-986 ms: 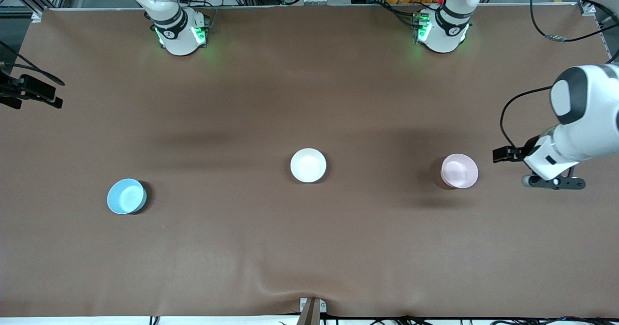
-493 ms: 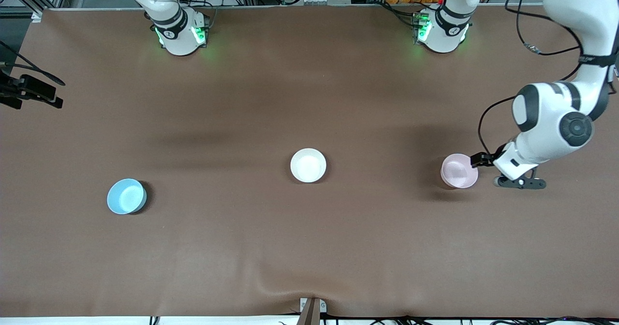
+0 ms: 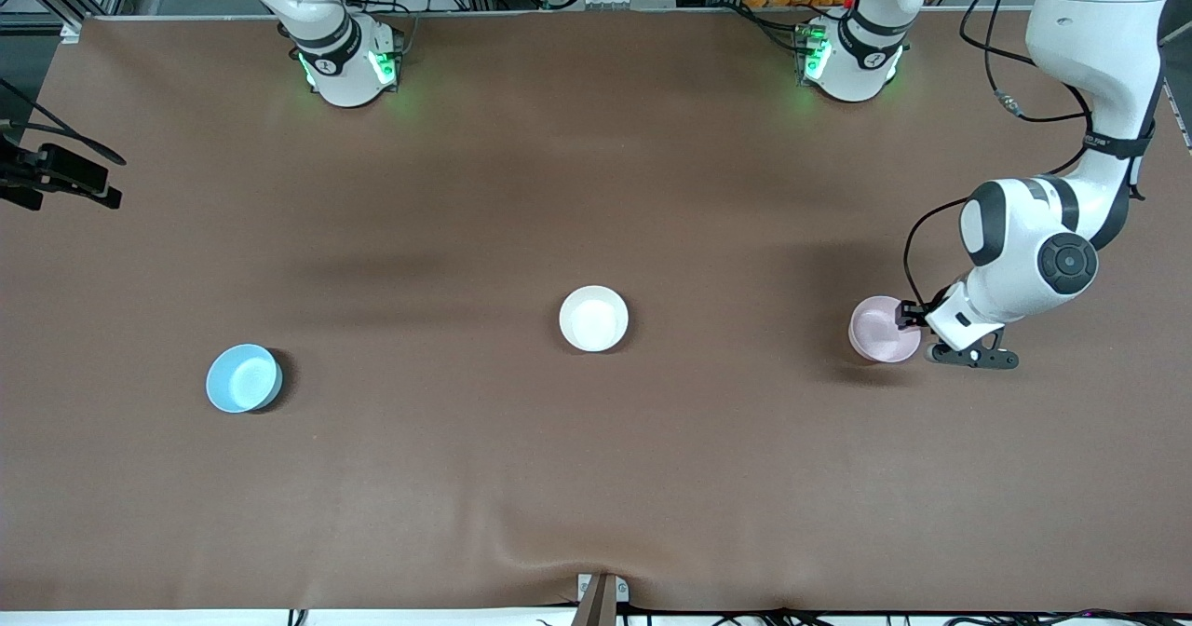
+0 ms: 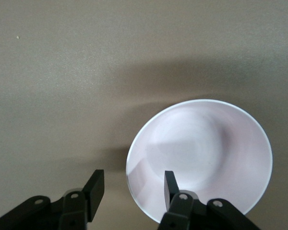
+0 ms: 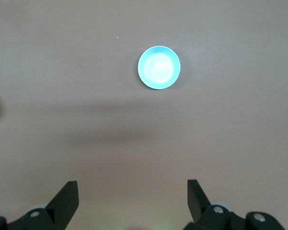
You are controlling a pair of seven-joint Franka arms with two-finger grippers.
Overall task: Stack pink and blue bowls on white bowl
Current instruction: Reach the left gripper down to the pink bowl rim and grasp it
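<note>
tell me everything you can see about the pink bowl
The pink bowl is small, round, pale pink and looks like plain plastic. It is empty and sits upright on the brown table toward the left arm's end. The left gripper straddles its rim, one finger inside, one outside, jaws not yet touching it.

Readable text: none found | Bowls: no print, label or brand could be read on any of them | Arms and bases: small dark marks were seen, too small to read | Table cover: plain, bore no sign or number
</note>
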